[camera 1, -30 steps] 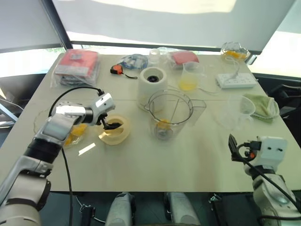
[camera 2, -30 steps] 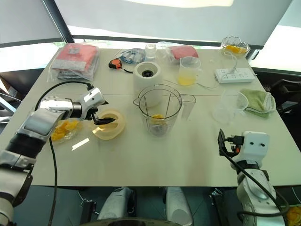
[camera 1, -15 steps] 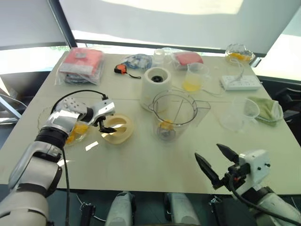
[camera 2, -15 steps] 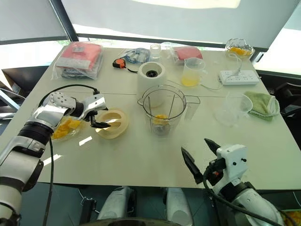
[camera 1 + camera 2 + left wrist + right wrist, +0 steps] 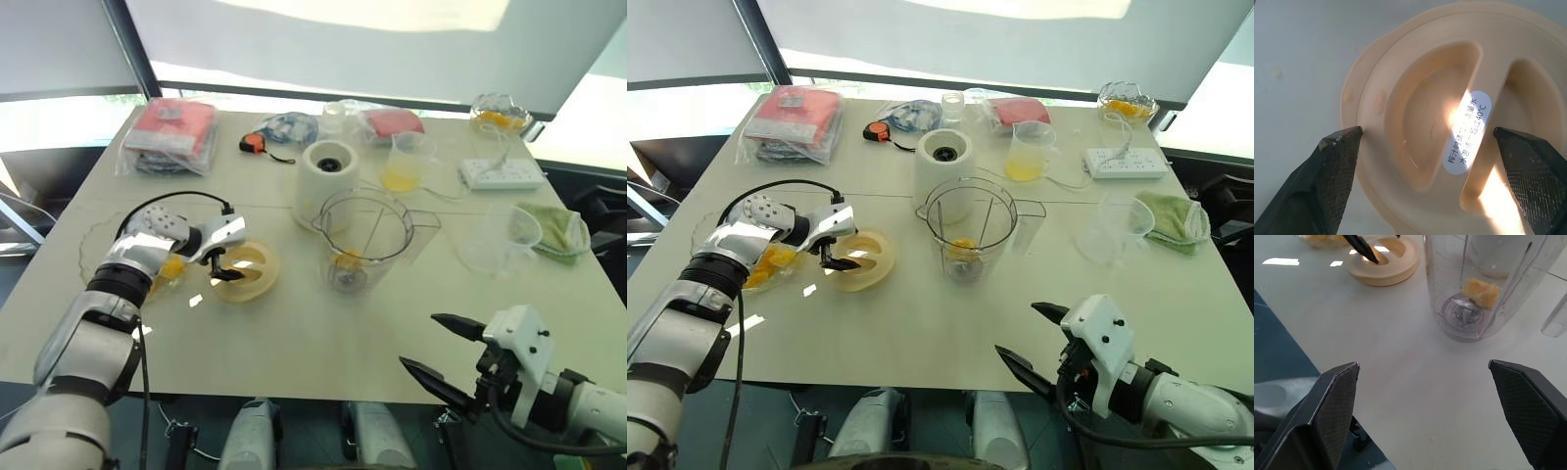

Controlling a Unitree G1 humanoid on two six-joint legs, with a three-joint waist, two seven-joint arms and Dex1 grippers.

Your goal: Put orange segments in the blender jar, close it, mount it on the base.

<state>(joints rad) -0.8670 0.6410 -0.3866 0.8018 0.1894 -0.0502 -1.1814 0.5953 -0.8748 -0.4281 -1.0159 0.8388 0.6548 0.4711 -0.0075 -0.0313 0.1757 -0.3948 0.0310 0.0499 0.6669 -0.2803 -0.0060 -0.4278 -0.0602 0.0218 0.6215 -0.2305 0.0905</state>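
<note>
The clear blender jar (image 5: 364,240) stands upright mid-table without a lid. A few orange segments (image 5: 1481,291) lie on its blade. Behind it sits the white base (image 5: 328,171) with its dark socket facing up. A cream round lid (image 5: 245,271) lies flat to the jar's left. My left gripper (image 5: 1427,137) hangs open just over the lid, one finger by its rim and the other over a recess. More orange segments (image 5: 764,264) fill a shallow clear bowl beside that arm. My right gripper (image 5: 421,343) is open and empty near the table's front edge, pointing left.
A measuring cup of yellow liquid (image 5: 402,162), a power strip (image 5: 500,173), a green cloth (image 5: 554,225) and a clear cup (image 5: 500,235) sit to the right. Red packets (image 5: 171,137) and a tape measure (image 5: 250,145) lie at the back left.
My right gripper swung from upright at the right edge to lying level, and shifted left along the front edge. My left gripper sank a little toward the lid. The view shifted slightly.
</note>
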